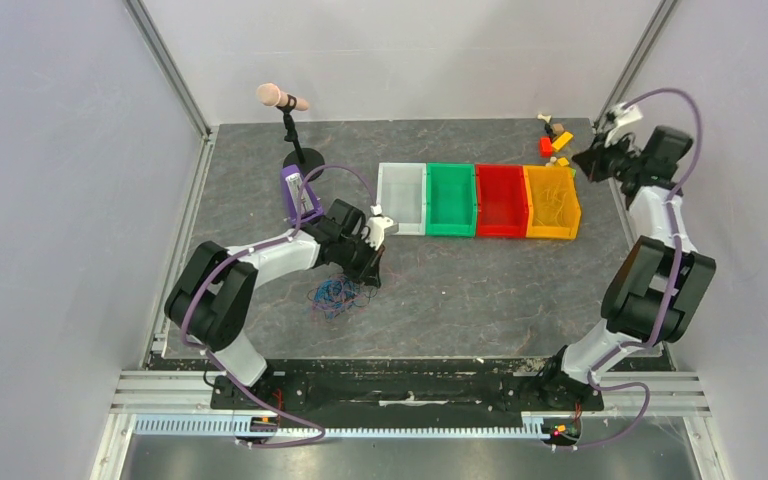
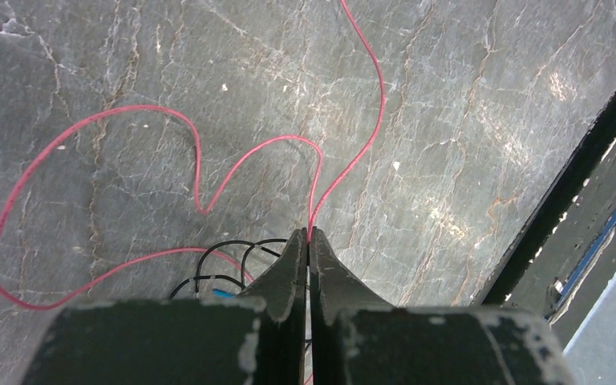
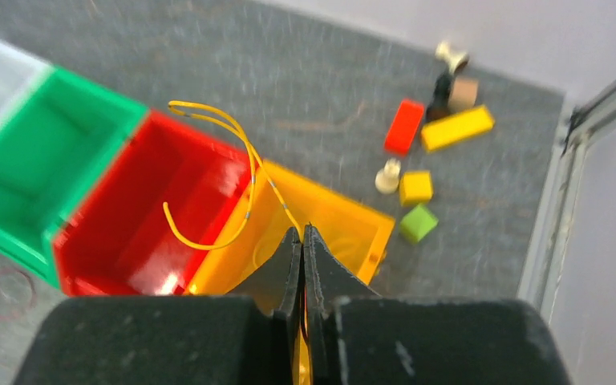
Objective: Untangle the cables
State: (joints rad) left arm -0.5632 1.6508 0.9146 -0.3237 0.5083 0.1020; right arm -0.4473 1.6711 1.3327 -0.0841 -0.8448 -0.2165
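While the left jaws are clenched on the red cable (image 2: pixel 199 184), pinching it where two of its strands meet, the rest of that cable lies in wide loops on the bench (image 1: pixel 460 290). Just beneath the jaws sit black cables (image 2: pixel 224 257), part of the tangle (image 1: pixel 335 293) near the left arm. Gripping one strand low and close to the clump looks meant to draw it free of the others. The right jaws are shut on a yellow cable (image 3: pixel 249 164), which arcs over the red bin (image 3: pixel 168 192) and yellow bin (image 3: pixel 345 220); this seems to be sorting by colour. Open bench lies between the tangle and the row of bins, giving room to pull. The side frame (image 2: pixel 561 192) bounds the bench, and small blocks (image 1: pixel 553 140) crowd the far corner beside the right arm.
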